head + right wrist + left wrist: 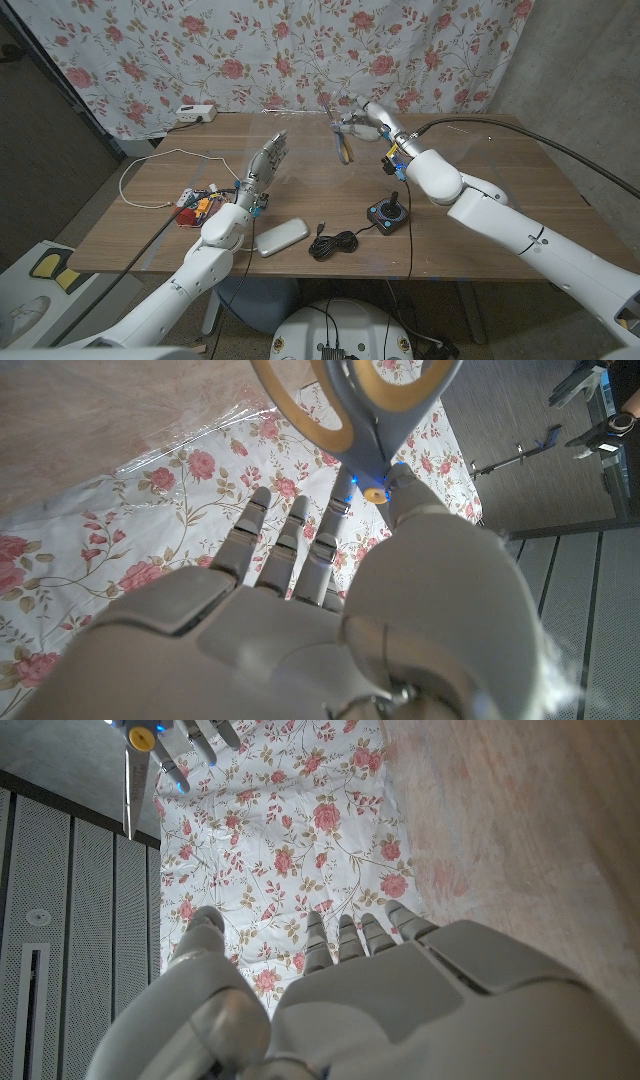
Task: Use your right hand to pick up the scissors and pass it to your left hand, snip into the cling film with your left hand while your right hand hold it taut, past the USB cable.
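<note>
My right hand [368, 117] is raised over the far middle of the table and pinches the scissors [345, 143] between thumb and finger. The scissors hang with their blades toward the curtain. Their grey handles with yellow lining [352, 408] show close up above my right hand [300, 630]. My left hand [262, 168] stands upright left of them, fingers apart, holding nothing. Beyond my left hand [380, 1010], the scissor blades [130, 780] hang in the air. A crinkled edge of clear cling film [185, 440] lies on the wood. The black coiled USB cable [335, 243] lies near the front edge.
A black joystick [387, 213] and a silver case [281, 237] sit near the front. A small colourful board [197, 205] and a white cable [150, 170] lie at the left. A white power strip [195, 114] stands by the floral curtain.
</note>
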`<state>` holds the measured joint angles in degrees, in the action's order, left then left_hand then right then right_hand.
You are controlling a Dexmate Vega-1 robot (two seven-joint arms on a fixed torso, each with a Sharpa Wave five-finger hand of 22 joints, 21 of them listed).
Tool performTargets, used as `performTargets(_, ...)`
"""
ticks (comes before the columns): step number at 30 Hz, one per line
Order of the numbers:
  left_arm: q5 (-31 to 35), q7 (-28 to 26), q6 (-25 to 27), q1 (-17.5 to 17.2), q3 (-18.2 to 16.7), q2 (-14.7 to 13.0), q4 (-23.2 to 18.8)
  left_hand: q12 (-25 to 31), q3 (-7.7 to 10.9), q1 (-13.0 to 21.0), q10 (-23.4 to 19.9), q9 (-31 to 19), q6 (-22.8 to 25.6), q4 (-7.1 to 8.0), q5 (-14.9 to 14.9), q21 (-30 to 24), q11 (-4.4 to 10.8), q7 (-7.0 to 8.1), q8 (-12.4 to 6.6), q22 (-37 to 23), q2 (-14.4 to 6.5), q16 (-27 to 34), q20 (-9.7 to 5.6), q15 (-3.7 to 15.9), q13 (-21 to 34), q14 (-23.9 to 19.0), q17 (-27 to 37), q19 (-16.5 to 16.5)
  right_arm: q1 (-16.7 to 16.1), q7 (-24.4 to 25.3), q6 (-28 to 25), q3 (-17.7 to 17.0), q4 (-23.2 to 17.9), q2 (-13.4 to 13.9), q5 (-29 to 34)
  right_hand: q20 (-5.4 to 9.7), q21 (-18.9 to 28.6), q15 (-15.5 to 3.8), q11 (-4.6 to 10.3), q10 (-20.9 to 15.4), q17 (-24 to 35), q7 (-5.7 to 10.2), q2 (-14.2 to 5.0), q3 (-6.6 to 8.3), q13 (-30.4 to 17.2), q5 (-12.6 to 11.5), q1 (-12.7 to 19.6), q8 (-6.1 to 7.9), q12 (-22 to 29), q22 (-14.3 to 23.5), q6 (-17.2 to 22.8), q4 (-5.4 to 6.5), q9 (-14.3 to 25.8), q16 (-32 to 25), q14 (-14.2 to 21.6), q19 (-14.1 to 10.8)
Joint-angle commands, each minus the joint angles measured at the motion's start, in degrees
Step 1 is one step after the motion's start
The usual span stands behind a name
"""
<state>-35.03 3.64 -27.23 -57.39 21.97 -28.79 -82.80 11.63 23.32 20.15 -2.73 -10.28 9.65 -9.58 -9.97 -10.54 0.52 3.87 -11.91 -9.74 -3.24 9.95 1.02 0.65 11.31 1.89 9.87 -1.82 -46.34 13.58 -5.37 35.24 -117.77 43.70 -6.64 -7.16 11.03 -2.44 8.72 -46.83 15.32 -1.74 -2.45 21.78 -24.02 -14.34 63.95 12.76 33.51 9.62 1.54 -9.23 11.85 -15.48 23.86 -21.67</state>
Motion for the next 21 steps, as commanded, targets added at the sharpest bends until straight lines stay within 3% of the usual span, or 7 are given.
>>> performTargets(1, 1.42, -0.75, -0.50, -0.78, 0.39, -0.49, -2.71, 0.01, 0.10, 0.80, 0.50, -0.16, 1.04, -0.21, -0.16, -0.02, 0.14, -0.05, -0.10, -0.21, 0.00, 0.03, 0.01, -0.01, 0.30, 0.56, 0.16, 0.27, -0.92, -1.13, 3.46, -2.67, 1.30, -1.35, -1.92, -0.01, -0.21, -6.09, 1.37, -1.16, 0.25, 0.06, -0.45, -0.32, -0.32, -0.38, 0.21, -0.22, 0.38, 0.04, 0.16, 0.16, 0.14, -0.29, -0.16, -0.40)
performTargets(5, 1.49, -0.56, -1.25, -0.93, 0.54, -0.16, -2.74, 0.20, 0.34, 1.89, 0.68, -0.22, 3.57, -0.28, -0.14, -0.13, 0.47, 2.71, -0.71, -0.21, 0.25, 0.20, 0.13, 0.12, 0.32, 0.90, 0.18, 0.44, -0.95, -1.74, 4.42, -3.19, 2.25, -2.18, -2.89, -0.06, -0.22, -5.95, 1.43, -0.97, 0.33, 0.18, -0.49, -0.45, -0.38, -0.42, 0.18, -0.26, 0.37, 0.04, 0.15, 0.20, 0.14, -0.27, -0.31, -0.36)
performTargets(11, 1.61, 0.39, -1.85, -0.90, 0.93, -0.21, -2.90, 0.07, 0.47, 2.49, 1.37, -0.22, 3.51, -0.30, -0.11, -0.13, 0.45, 3.01, -0.42, -0.21, 0.37, 0.07, 0.11, 0.32, 0.34, 1.61, 0.18, 0.63, -1.24, -3.85, 7.54, -4.08, 4.75, -3.84, -5.85, -0.18, -0.24, -5.18, 1.32, -0.79, 0.41, 0.23, -0.51, -0.58, -0.41, -0.49, 0.27, -0.30, 0.36, 0.05, 0.19, 0.16, 0.14, -0.19, -0.60, -0.31)
performTargets(16, 4.55, 0.56, -4.78, 0.08, 1.66, 0.62, -0.58, 0.28, 0.74, 4.24, 1.98, -0.22, 8.82, -0.25, -0.26, -0.23, 0.69, 6.09, -1.64, -0.21, 0.74, 0.32, 0.19, 0.83, 0.39, 2.04, 0.19, 0.94, -1.01, -5.28, 8.84, -4.58, 6.31, -4.99, -6.79, -0.12, -0.24, -4.73, 1.30, 0.02, 0.49, 0.30, -0.54, -0.74, -0.52, -0.55, 0.26, -0.40, 0.14, 0.05, 0.08, 0.18, 0.14, -0.10, -0.87, -0.26)
performTargets(21, 4.16, 1.87, -5.31, 0.48, 2.16, 0.85, -0.04, 0.43, 0.74, 5.30, 2.23, -0.18, 12.69, -0.25, -0.39, -0.27, 1.39, 6.65, -2.42, -0.20, 1.22, 0.32, -0.29, 1.70, 0.41, 2.40, 0.18, 1.03, -1.32, -5.27, 9.14, -5.10, 6.60, -5.91, -6.76, -0.13, -0.25, -4.81, 1.22, 0.05, 0.54, 0.32, -0.58, -0.84, -0.62, -0.58, 0.26, -0.41, 0.21, 0.06, 0.11, 0.20, 0.14, -0.10, -0.93, -0.23)
